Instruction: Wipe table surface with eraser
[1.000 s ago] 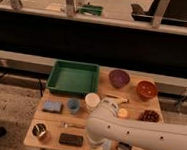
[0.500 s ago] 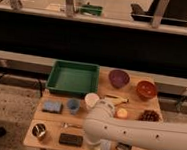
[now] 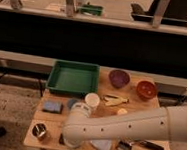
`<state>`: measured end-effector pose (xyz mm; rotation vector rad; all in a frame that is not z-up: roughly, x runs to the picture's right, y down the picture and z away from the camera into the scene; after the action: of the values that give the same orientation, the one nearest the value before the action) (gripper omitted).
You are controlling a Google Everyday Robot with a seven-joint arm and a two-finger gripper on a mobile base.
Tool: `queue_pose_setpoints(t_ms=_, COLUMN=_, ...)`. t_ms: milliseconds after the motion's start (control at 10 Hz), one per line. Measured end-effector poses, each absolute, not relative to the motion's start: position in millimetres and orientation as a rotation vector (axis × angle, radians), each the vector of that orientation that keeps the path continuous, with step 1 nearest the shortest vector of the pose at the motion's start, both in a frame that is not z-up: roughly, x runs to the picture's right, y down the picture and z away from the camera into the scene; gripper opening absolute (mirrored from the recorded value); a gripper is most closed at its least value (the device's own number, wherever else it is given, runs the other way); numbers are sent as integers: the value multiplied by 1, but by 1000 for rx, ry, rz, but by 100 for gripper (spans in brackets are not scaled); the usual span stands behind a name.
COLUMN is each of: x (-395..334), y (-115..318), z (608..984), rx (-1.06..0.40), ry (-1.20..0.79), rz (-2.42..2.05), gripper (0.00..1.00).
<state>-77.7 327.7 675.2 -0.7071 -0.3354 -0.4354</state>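
Note:
The light-brown wooden table [image 3: 133, 110] stands in the middle of the camera view. My white arm reaches in from the right across its front. The arm's rounded end [image 3: 79, 127] hangs over the front-left part of the table. The gripper [image 3: 73, 145] points down beneath that end, near the table's front edge, and is mostly hidden by the arm. The black eraser lies under the arm's end; only a dark sliver [image 3: 61, 138] shows at its left.
A green tray [image 3: 72, 77] sits at the back left, with a purple bowl [image 3: 119, 78] and an orange bowl [image 3: 146, 89] at the back right. A white cup [image 3: 92, 99], blue sponge [image 3: 52, 106], metal cup [image 3: 40, 131], pale cloth [image 3: 101, 145] and black-handled brush [image 3: 141, 144] surround the arm.
The arm's end has moved left and toward the front edge, and it now covers the eraser that lay in the open a second ago.

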Motion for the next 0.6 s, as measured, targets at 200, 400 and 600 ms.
queue_pose_setpoints(t_ms=200, x=-86, y=328, z=680, rx=-693, ry=-361, rz=-437, gripper=80)
queue_pose_setpoints(t_ms=400, x=-92, y=322, z=685, rx=-678, ry=-382, rz=-431, gripper=80)
queue_pose_setpoints(t_ms=600, x=-94, y=319, z=689, rx=-672, ry=-383, rz=-416, gripper=80)
